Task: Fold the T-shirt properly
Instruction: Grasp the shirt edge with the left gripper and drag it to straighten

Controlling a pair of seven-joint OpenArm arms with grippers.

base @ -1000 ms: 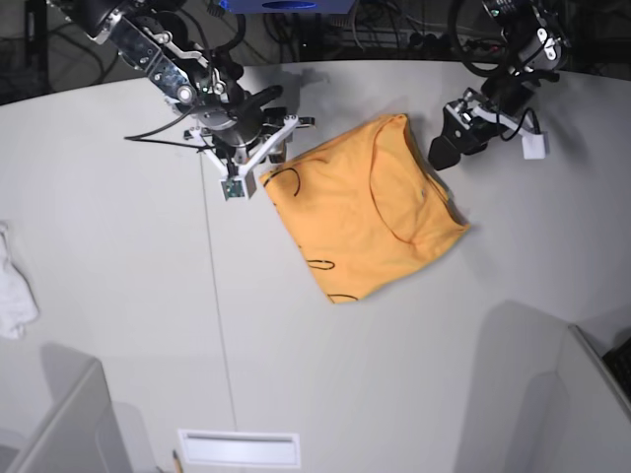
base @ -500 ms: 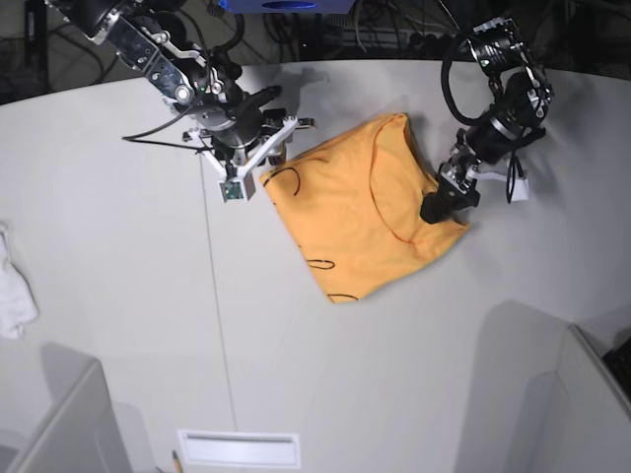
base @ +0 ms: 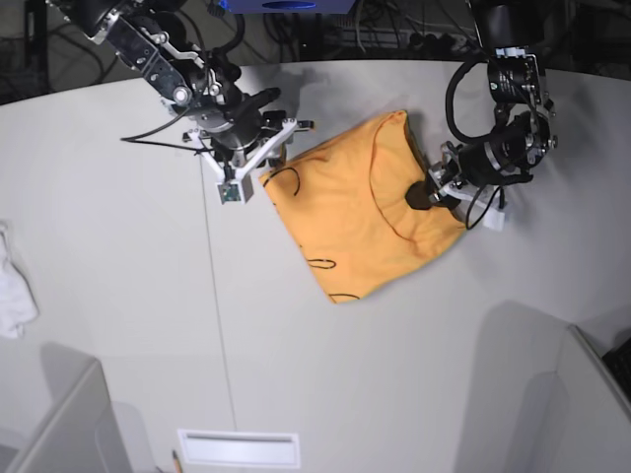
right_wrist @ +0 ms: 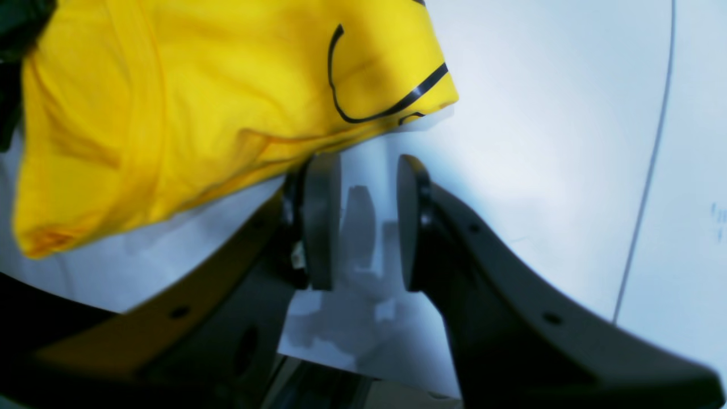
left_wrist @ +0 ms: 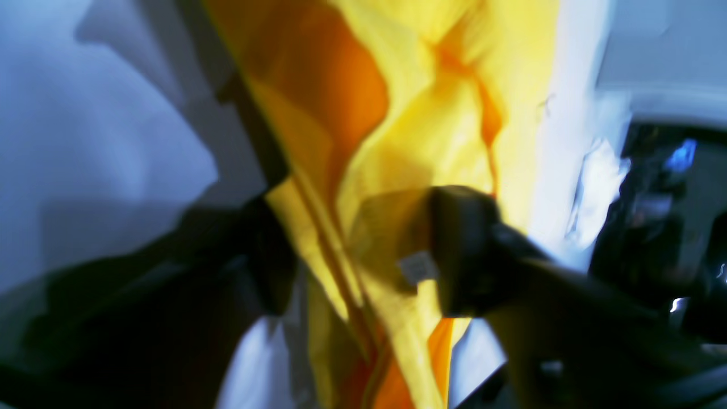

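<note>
The left pincer [base: 422, 193] pinches the T-shirt [base: 355, 212] at its near edge, prob. to lift a fold, w/ the right pincer [right_wrist: 359, 221] partly open just beside another corner, above the worktop [base: 118, 276].

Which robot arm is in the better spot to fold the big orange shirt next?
Probably the left gripper: it sits on the light-orange cotton T-shirt edge with cloth between its fingers. The right gripper is partly open beside it, holding nothing.
</note>
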